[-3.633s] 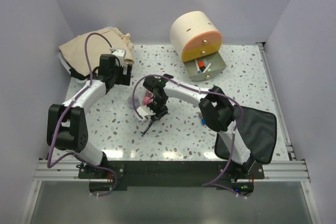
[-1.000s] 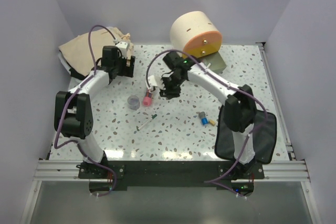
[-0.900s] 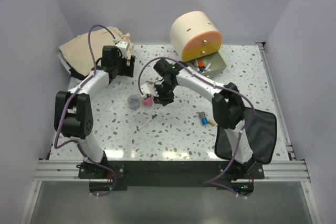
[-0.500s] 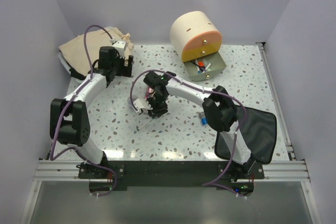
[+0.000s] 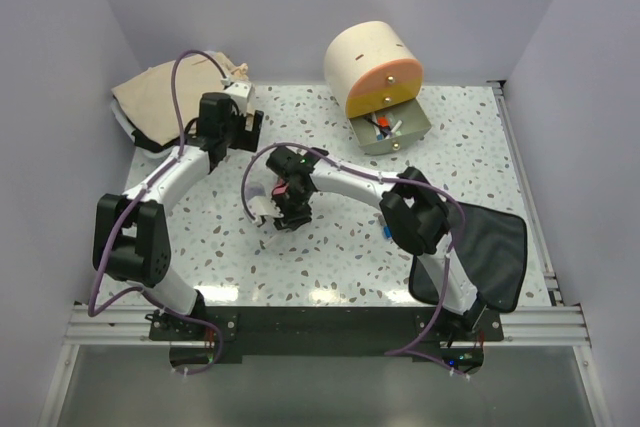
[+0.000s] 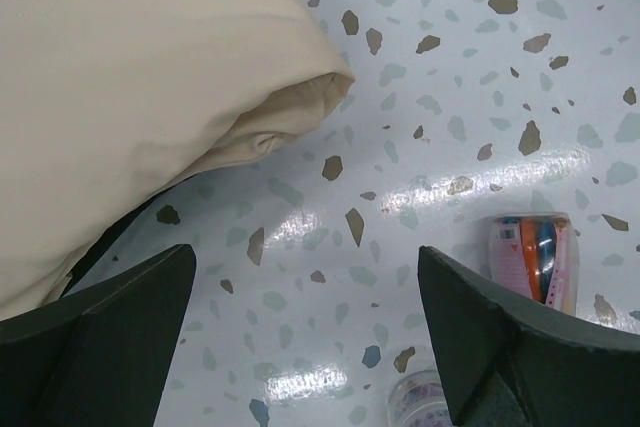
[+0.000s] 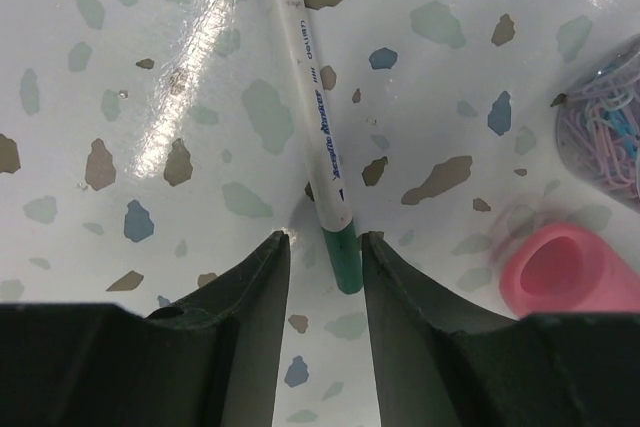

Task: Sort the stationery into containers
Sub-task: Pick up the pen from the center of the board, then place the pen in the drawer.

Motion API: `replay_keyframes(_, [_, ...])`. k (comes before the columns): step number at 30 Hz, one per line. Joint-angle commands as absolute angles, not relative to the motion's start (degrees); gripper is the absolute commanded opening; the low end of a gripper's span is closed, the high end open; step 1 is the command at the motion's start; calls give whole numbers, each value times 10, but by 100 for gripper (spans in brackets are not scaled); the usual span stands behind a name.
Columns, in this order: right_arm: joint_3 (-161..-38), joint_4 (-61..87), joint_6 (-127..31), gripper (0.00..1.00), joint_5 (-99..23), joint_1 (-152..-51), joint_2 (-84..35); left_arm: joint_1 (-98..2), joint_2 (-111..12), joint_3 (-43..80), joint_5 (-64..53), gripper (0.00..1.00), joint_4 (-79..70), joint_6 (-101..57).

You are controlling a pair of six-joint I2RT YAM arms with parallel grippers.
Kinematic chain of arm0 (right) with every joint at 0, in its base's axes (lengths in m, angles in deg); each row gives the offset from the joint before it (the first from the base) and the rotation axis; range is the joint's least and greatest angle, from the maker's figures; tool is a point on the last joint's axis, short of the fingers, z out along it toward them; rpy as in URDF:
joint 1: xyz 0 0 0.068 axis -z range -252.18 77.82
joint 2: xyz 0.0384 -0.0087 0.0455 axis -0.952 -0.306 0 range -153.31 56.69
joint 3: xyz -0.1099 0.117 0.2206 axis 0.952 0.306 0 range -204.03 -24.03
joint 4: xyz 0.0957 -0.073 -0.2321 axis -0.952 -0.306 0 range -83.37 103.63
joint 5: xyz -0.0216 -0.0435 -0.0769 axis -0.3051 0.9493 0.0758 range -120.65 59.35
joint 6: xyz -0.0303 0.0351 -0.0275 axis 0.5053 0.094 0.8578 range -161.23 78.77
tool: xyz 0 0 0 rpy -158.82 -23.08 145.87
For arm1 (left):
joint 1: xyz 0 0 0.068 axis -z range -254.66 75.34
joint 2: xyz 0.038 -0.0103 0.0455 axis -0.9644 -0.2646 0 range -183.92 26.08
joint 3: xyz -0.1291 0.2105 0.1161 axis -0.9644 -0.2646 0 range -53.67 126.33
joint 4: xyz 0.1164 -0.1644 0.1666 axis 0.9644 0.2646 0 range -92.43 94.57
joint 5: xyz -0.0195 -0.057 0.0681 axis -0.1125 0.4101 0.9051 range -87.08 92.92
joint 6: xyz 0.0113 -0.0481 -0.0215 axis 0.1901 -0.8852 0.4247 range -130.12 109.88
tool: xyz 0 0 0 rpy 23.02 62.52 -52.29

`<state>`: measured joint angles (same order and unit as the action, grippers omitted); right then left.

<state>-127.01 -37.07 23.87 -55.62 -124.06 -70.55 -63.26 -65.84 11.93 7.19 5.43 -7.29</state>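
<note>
A white pen (image 7: pixel 308 117) with a green cap lies flat on the speckled table (image 5: pixel 330 257). My right gripper (image 7: pixel 325 239) (image 5: pixel 284 213) is down over the pen's green end. Its jaws straddle that end, narrowly open, with a gap on the left side. A pink tube (image 7: pixel 568 269) (image 5: pixel 279 188) and a small round pot (image 7: pixel 610 122) of coloured clips lie just beside it. My left gripper (image 6: pixel 305 252) (image 5: pixel 241 119) hangs wide open and empty by the beige bag. The cream cylindrical box (image 5: pixel 371 65) has its drawer (image 5: pixel 392 131) pulled out with pens inside. The black pouch (image 5: pixel 497 252) lies at the front right.
A beige cloth bag (image 5: pixel 165 92) (image 6: pixel 120 77) is heaped at the back left corner. Small blue and yellow pieces (image 5: pixel 386 230) lie beside the right arm's elbow. In the left wrist view the pink tube (image 6: pixel 535 257) and the pot (image 6: pixel 425 405) appear at the lower right.
The right arm swung from near the drawer back to the left and came down over the green-capped pen, its jaws narrowing a little. The left gripper shifted only slightly.
</note>
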Motion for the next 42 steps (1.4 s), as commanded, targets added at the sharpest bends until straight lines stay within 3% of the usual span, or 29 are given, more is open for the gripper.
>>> replay_keyframes(1, [-1248, -321, 220, 35, -544, -1246, -712, -632, -643, 136, 85, 98, 43, -62])
replay_keyframes(8, [-1214, -322, 238, 21, -537, -1244, -709, -639, -656, 159, 73, 98, 54, -67])
replay_keyframes(9, [-1211, -326, 239, 9, -534, -1242, -708, -641, -657, 161, 72, 98, 54, -68])
replay_keyframes(11, [-1211, -350, 241, 0, -532, -1240, -700, -647, -659, 167, 68, 98, 56, -69])
replay_keyframes(18, [-1157, -398, 225, 0, -502, -1166, -542, -674, -666, 187, 57, 98, 52, -56])
replay_keyframes(23, [-1188, -435, 169, 0, -459, -1065, -469, -678, -689, 208, 44, 97, 39, -48])
replay_keyframes(35, [-1167, -282, 100, 0, -236, -937, -481, -678, -734, 269, -11, 95, 37, -83])
replay_keyframes(42, [-1196, -235, 109, 0, -184, -913, -520, -678, -730, 260, -14, 95, 42, -91])
